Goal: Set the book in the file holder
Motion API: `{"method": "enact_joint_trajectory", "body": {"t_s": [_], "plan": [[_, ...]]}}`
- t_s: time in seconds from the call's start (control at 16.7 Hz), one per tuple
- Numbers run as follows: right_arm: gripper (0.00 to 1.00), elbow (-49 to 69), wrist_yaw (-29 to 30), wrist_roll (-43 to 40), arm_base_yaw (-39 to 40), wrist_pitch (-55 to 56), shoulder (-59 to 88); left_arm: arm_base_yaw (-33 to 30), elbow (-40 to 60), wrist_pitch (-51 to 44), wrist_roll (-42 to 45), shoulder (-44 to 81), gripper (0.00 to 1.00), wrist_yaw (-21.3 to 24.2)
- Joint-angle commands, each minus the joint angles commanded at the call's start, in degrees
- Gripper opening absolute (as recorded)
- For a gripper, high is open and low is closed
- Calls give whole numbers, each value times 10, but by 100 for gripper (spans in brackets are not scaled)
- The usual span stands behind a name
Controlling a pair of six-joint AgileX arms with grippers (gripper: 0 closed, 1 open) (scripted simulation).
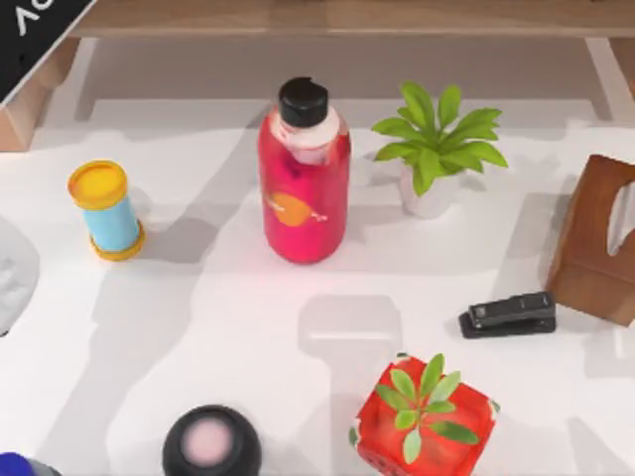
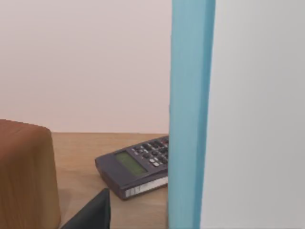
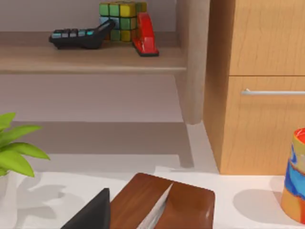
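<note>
A corner of the book point(image 1: 30, 40), black with white lettering, shows at the top view's far left, over the wooden shelf edge. In the left wrist view a blue upright edge point(image 2: 190, 114) with a pale flat face point(image 2: 257, 114) stands very close. I cannot tell whether it is the file holder. My left gripper point(image 2: 90, 214) shows there as a dark tip beside that edge. My right gripper point(image 3: 90, 212), parked at the table's right, shows as a dark tip above the brown tissue box point(image 3: 162, 202).
On the table stand a red bottle point(image 1: 304, 174), a yellow-capped blue canister point(image 1: 106, 210), a potted plant point(image 1: 434, 149), a black stapler point(image 1: 508, 314), a red planter box point(image 1: 424, 416) and a black round object point(image 1: 211, 443). A calculator point(image 2: 138, 167) lies on the shelf.
</note>
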Motion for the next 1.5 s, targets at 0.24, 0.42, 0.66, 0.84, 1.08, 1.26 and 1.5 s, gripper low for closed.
{"method": "enact_joint_trajectory", "body": {"t_s": [0.24, 0.42, 0.66, 0.84, 1.08, 1.26, 1.5], "plan": [[100, 0, 0, 0, 0, 0, 0, 0, 0, 0, 0, 0, 85, 0], [100, 0, 0, 0, 0, 0, 0, 0, 0, 0, 0, 0, 62, 0], [100, 0, 0, 0, 0, 0, 0, 0, 0, 0, 0, 0, 32, 0], [100, 0, 0, 0, 0, 0, 0, 0, 0, 0, 0, 0, 10, 0], [100, 0, 0, 0, 0, 0, 0, 0, 0, 0, 0, 0, 0, 0], [100, 0, 0, 0, 0, 0, 0, 0, 0, 0, 0, 0, 0, 0], [100, 0, 0, 0, 0, 0, 0, -2, 2, -2, 1, 1, 0, 0]]}}
